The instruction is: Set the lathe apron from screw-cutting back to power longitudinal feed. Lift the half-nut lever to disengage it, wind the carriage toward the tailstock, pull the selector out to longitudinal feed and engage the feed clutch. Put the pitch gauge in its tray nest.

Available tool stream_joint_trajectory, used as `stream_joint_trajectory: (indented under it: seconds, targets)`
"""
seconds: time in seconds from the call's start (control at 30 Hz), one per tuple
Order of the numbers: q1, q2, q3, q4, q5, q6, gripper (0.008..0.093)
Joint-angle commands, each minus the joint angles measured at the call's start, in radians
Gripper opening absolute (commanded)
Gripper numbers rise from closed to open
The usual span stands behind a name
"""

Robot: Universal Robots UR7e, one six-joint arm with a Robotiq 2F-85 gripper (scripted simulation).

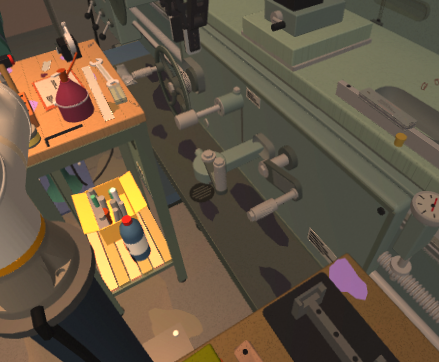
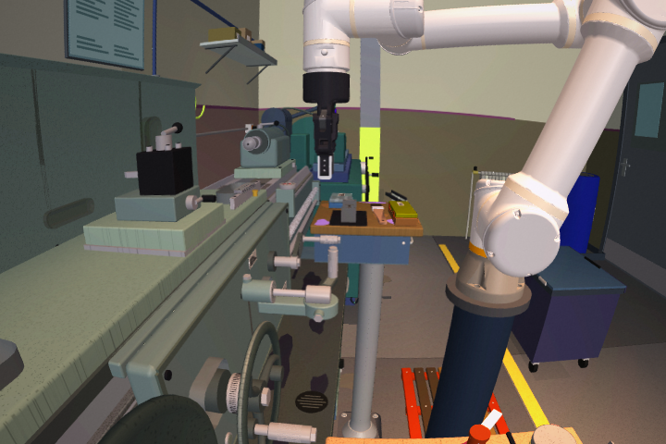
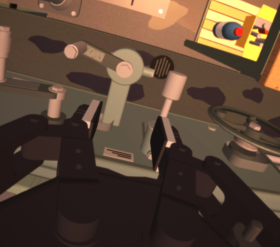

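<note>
The half-nut lever (image 1: 273, 203) (image 3: 5, 45) sticks out from the lathe apron, low on its tailstock side. The carriage handwheel (image 1: 173, 80) (image 2: 253, 366) (image 3: 248, 123) sits at the apron's other end. Between them are the selector knob (image 1: 198, 116) (image 3: 172, 87) and the feed clutch lever (image 1: 228, 160) (image 2: 292, 296) (image 3: 115, 71). My gripper (image 1: 188, 25) (image 2: 324, 166) (image 3: 125, 126) hangs high above the apron, over the selector knob. It is open and holds nothing. A slotted grey tool (image 1: 323, 312) (image 2: 348, 210) lies in the dark tray nest on the stand.
Behind the apron runs the lathe bed with the cross slide and black tool post (image 2: 164, 170). An orange bench (image 1: 73, 100) with an oil can, wrench and rule stands left. Its lower shelf holds a bottle (image 1: 134, 237) and a yellow box. The tray stand (image 2: 366, 225) rises beside the apron.
</note>
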Motion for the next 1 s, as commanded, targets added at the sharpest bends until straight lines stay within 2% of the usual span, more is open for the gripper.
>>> stream_joint_trajectory:
  seconds: [0.0, 0.1, 0.2, 0.97]
  targets:
    - [-0.054, -0.012, 0.006, 0.004, -0.001, -0.048, 0.048]
    - [-0.193, -0.033, 0.017, 0.014, 0.0, -0.187, 0.048]
    - [-0.265, -0.037, 0.019, 0.017, 0.0, -0.26, 0.048]
    - [-0.278, -0.039, 0.02, 0.017, 0.0, -0.275, 0.048]
